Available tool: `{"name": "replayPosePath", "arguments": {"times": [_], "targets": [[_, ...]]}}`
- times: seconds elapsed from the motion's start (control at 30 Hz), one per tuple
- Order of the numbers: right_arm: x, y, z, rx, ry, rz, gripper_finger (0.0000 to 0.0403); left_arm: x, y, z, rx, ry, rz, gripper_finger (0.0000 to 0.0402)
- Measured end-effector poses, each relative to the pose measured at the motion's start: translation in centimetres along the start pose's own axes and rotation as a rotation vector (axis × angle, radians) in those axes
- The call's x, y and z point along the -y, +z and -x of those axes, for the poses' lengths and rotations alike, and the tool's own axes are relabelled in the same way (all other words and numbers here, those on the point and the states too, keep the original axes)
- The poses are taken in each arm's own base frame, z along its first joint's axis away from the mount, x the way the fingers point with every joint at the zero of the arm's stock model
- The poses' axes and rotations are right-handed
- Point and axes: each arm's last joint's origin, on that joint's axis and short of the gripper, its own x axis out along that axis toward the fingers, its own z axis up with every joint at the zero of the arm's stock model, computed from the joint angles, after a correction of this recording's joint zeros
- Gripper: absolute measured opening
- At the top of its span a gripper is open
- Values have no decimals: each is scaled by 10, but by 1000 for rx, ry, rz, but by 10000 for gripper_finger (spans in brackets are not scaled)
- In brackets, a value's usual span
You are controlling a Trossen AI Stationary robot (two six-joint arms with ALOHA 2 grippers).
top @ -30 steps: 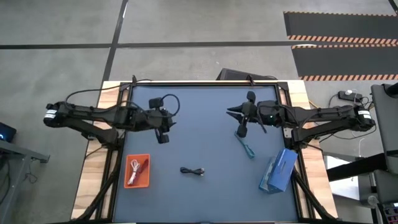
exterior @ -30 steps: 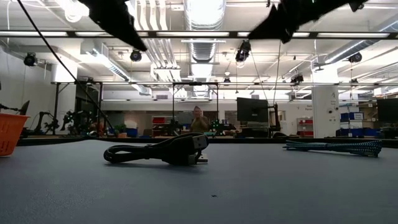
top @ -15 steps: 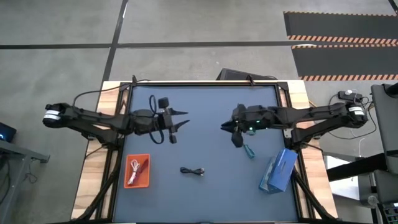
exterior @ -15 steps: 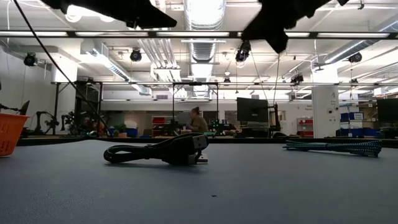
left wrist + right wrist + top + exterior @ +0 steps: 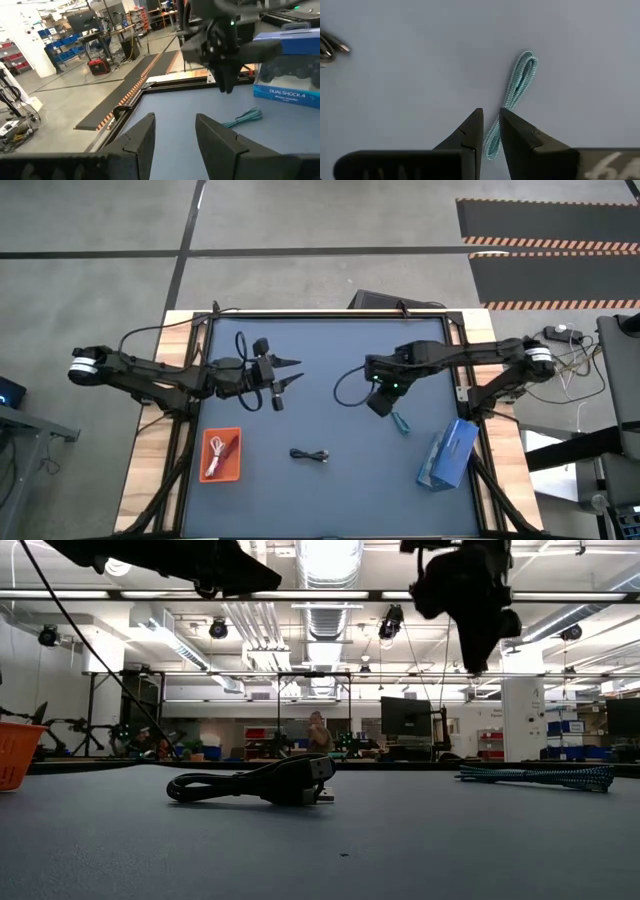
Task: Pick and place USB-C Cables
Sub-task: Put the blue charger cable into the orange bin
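The teal cable (image 5: pixel 401 422) lies flat on the dark mat, right of centre, and shows in the right wrist view (image 5: pixel 520 82) and the low view (image 5: pixel 535 776). The black cable (image 5: pixel 310 455) lies bundled near the table's near edge (image 5: pixel 265 785). A white cable (image 5: pixel 213 462) and a pink cable (image 5: pixel 225 445) lie in the orange tray (image 5: pixel 238 470). My right gripper (image 5: pixel 380 404) hangs above the teal cable, pointing down, fingers a narrow gap apart (image 5: pixel 491 112), touching nothing. My left gripper (image 5: pixel 298 370) is open, held level above the mat, pointing toward the right arm (image 5: pixel 175 120).
A flat blue box (image 5: pixel 448 452) lies at the right near corner, close to the teal cable. The orange tray sits at the left near side (image 5: pixel 15 752). Bare mat lies between the arms and around the black cable. A person stands far off in the room.
My right gripper has swung toward the near edge and tipped from pointing left to pointing down over the teal cable. My left gripper has tipped up from a downward slant to level, facing right, and moved a little rightward. The cables have stayed put.
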Motion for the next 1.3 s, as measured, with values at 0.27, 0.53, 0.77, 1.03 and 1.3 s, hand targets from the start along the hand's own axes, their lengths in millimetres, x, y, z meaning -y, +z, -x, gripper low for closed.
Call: {"name": "replayPosePath", "arguments": {"times": [0.27,0.53,0.77,1.03,1.3], "targets": [[2,-1,-5,-3,-34,31,53,-2,4,4,14,7,7,125],[17,-15,12,162,-109,19,105,-7,10,11,46,13,74,125],[27,-19,12,172,-114,-16,141,-6,8,10,35,17,32,125],[35,-7,-2,108,-61,-112,183,-13,10,11,10,167,-143,125],[33,0,-33,-5,-47,-155,201,-21,6,8,-27,211,-225,125]]}}
